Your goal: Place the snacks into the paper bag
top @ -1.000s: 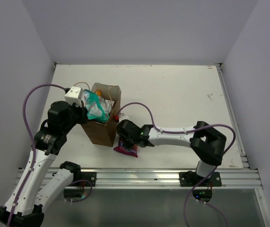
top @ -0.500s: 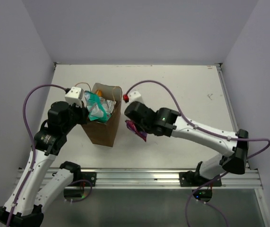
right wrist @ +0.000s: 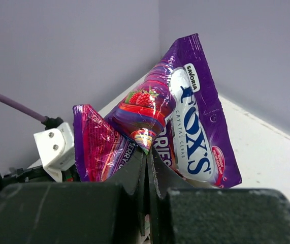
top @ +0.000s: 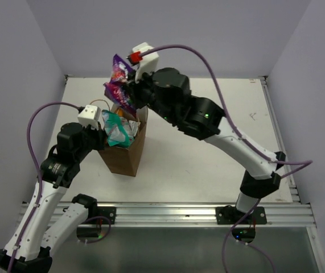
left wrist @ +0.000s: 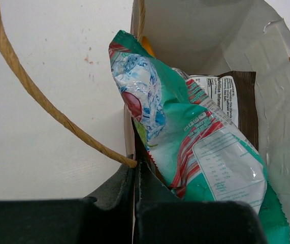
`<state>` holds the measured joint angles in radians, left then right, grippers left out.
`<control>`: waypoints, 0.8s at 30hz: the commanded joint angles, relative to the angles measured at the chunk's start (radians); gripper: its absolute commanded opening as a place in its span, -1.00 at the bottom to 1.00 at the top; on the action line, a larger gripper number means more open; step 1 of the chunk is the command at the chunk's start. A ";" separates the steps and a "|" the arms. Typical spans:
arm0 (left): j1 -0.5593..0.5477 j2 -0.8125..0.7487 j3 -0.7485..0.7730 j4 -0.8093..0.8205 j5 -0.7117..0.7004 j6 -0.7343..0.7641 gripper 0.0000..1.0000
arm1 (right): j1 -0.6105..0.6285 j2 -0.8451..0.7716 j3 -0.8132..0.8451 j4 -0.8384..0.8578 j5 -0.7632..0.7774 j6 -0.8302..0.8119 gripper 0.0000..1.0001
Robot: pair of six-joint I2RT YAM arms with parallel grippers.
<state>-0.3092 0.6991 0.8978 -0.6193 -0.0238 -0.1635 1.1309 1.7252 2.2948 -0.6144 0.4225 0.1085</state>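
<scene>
One snack is outside: the purple Fox's candy bag point(right wrist: 185, 122) is pinched in the fully closed right hand point(right wrist: 146, 152), with the paper bag point(top: 125, 156) just below it.
The packet looks light, soft and slippery, so a grip on its sealed edge seems safest. The left hand point(left wrist: 135, 170), also closed, pinches the bag's rim.

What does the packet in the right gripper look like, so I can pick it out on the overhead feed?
Find the brown paper bag standing left of centre on the table. Above its far rim, the right gripper holds the purple Fox's candy bag in the air. It is the only purple packet; its neighbour, the teal-white packet, sticks out of the bag's mouth.
</scene>
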 commanded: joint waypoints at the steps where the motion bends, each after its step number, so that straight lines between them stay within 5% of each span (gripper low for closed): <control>1: -0.008 -0.015 0.027 -0.030 -0.002 0.007 -1.00 | -0.005 0.112 -0.003 0.136 -0.204 0.000 -1.00; 8: -0.008 -0.021 0.030 -0.040 -0.019 0.001 -1.00 | -0.006 0.214 0.077 0.117 -0.261 0.059 -1.00; 24: -0.008 -0.013 0.024 -0.028 -0.018 0.002 -1.00 | -0.003 0.053 -0.376 -0.041 -0.272 0.232 -1.00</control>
<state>-0.3107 0.6834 0.8978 -0.6460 -0.0589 -0.1646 1.1198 1.7973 1.9583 -0.6067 0.1894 0.2920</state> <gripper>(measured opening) 0.015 0.010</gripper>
